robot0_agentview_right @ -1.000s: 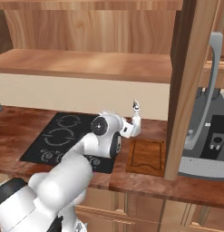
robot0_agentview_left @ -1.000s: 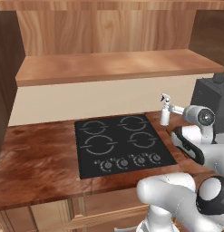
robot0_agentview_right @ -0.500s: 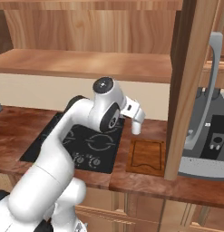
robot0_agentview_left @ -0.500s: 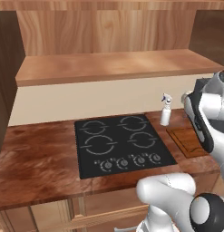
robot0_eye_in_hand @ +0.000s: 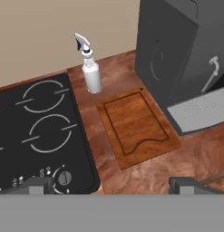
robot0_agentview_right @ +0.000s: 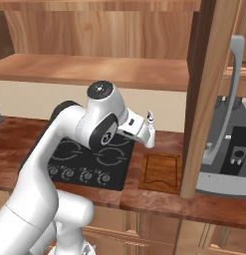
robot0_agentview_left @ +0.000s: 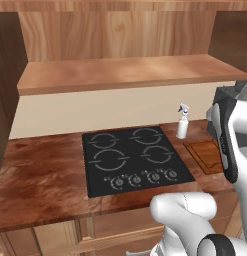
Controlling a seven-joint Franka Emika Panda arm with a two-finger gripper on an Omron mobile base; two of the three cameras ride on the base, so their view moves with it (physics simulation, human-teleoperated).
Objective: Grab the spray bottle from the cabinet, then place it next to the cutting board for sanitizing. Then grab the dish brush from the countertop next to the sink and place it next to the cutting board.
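Nearest the hand cam, the end effector (robot0_eye_in_hand: pixel 109 183) is being held wide open w/ nothing between the tips, raised above the surface (robot0_eye_in_hand: pixel 195 156). Just beyond it, the cutting board (robot0_eye_in_hand: pixel 137 124) is lying flat betw. the stove top (robot0_eye_in_hand: pixel 41 131) and a dark grey appliance (robot0_eye_in_hand: pixel 177 54). Further back, the spray bottle (robot0_eye_in_hand: pixel 90 68) is standing upright on the surface just beside the board's far corner, apart from the tips, nozzle pointing away from the appliance. From this, step one is being judged as done: bottle is sitting next to the board. Step two, the dish brush, is being judged as the one in hand. Brush and sink are not being made out here, so the next move is prob. calling for the base or arm to be turned toward the sink side, brush to be located, then the open tips to be lowered over its slim handle. No brand, label or legible writing is being seen; only knob marks on the stove, too small to be read.
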